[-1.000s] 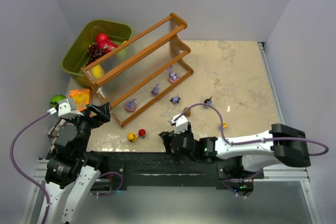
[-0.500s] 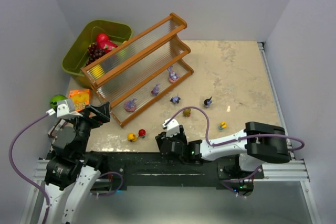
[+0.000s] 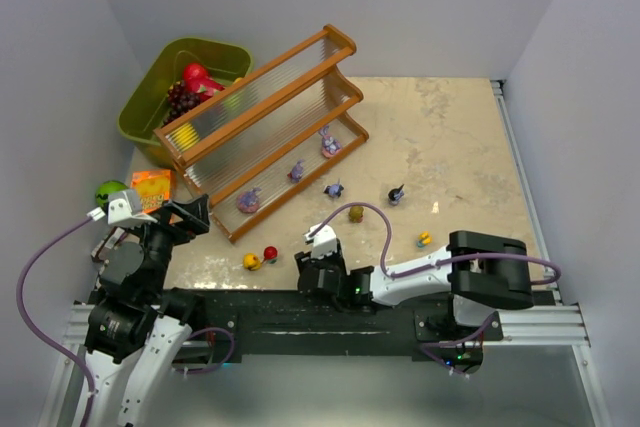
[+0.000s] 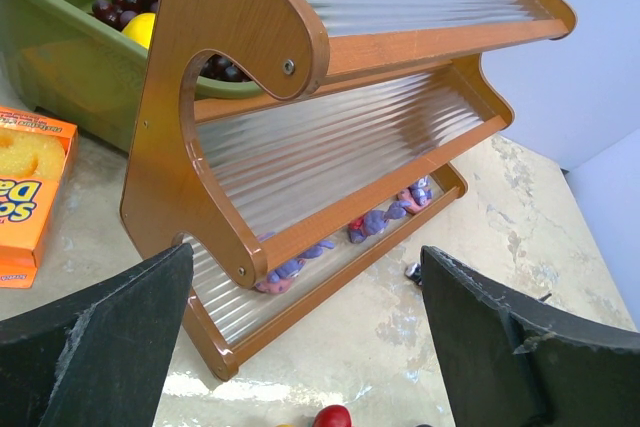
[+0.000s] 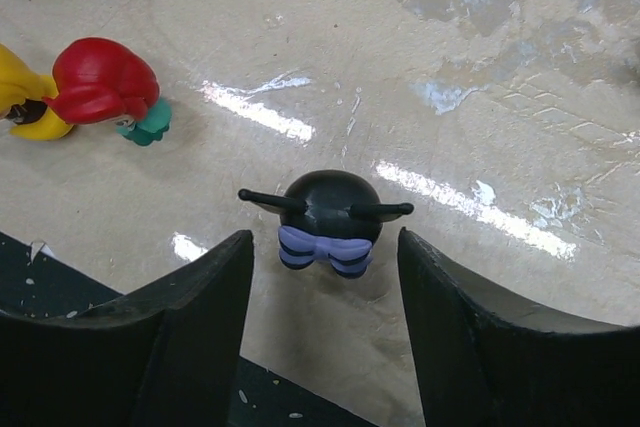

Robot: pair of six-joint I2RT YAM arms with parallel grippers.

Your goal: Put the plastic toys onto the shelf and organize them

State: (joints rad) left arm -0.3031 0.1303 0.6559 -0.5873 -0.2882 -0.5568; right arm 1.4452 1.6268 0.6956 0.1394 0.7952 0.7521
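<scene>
The shelf (image 3: 260,127) stands diagonally at the back left, and it fills the left wrist view (image 4: 330,147). Three purple toys (image 3: 297,171) sit on its lowest tier. On the table lie two dark toys (image 3: 334,189), an olive one (image 3: 356,213), a yellow one (image 3: 424,240), and a yellow (image 3: 252,261) and red (image 3: 270,253) pair. My right gripper (image 3: 305,267) is open, low at the near edge. In the right wrist view its jaws (image 5: 325,239) stand either side of a black toy with a purple bow (image 5: 328,209), without touching it. My left gripper (image 3: 190,212) is open and empty by the shelf's near end.
An olive-green bin (image 3: 150,97) with a red fruit (image 3: 197,77) and grapes (image 3: 180,99) stands behind the shelf. An orange box (image 3: 150,187) and a green ball (image 3: 108,190) lie at the left edge. The red toy (image 5: 100,82) lies left of my right gripper.
My right arm has swung left along the near edge, bringing its gripper closer to the red and yellow toys. The left arm has not moved.
</scene>
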